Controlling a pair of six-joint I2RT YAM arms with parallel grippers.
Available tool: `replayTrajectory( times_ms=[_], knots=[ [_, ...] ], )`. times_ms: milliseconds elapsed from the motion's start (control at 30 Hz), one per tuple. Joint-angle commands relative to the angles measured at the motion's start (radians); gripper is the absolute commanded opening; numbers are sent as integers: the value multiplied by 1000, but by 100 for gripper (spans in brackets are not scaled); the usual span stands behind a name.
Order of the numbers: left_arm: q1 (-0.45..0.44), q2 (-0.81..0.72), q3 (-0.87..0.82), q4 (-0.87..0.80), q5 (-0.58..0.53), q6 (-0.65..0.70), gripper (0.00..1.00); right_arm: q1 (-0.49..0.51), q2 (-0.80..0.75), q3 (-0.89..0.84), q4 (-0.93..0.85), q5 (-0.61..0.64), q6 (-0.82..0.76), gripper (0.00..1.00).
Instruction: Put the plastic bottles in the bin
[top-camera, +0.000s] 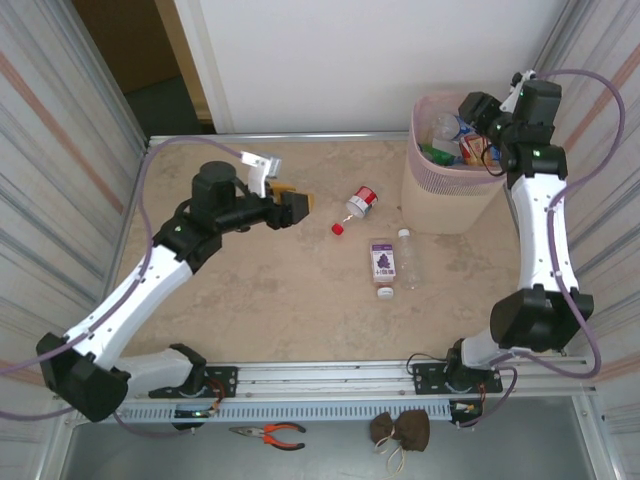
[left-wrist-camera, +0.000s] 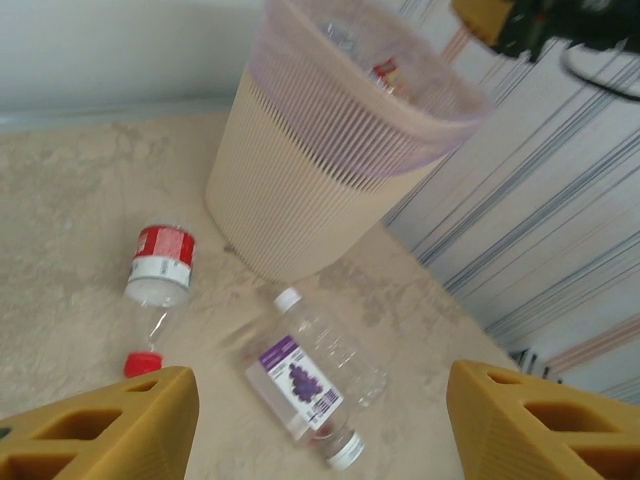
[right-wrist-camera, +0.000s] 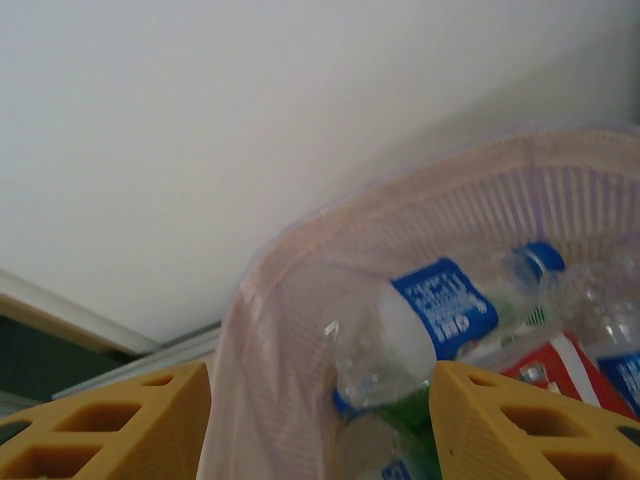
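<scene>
Desk survey: loose bottles against the two pincers

Left pincer (top-camera: 296, 203) apart, empty, above the desk (top-camera: 250, 290); red-labelled bottle (top-camera: 358, 204) just to its right, long axis diagonal, red cap toward the near left; next right, purple-labelled bottle (top-camera: 383, 262) and clear bottle (top-camera: 406, 258) side by side, axes near-to-far; bin (top-camera: 440, 200) at far right, several bottles inside; right pincer (top-camera: 478, 148) over the bin, apart, empty; left arm judged nearer for the next pick.
</scene>
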Motion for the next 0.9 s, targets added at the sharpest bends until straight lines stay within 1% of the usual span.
replayTrajectory(
  times_ms=[0,100,200,300,567,733,867],
  knots=[
    [-29,63,65,-92,-59,124,66,0,-95,-54,-17,-9,-42,59],
    [-52,148,116,-151,-86,195,66,-2,-165,-106,-33,1,-51,59],
    [-66,237,165,-196,-84,260,64,-10,-235,-163,-38,12,-54,59],
    [-85,314,193,-204,-101,319,64,-21,-294,-210,-52,17,-54,59],
    [-107,595,371,-323,-224,425,62,-46,-400,-278,-118,23,-73,60],
    [-109,741,450,-336,-282,465,63,-59,-444,-298,-148,30,-86,60],
    [-111,841,504,-342,-297,491,64,-69,-465,-302,-162,33,-91,60]
  ],
)
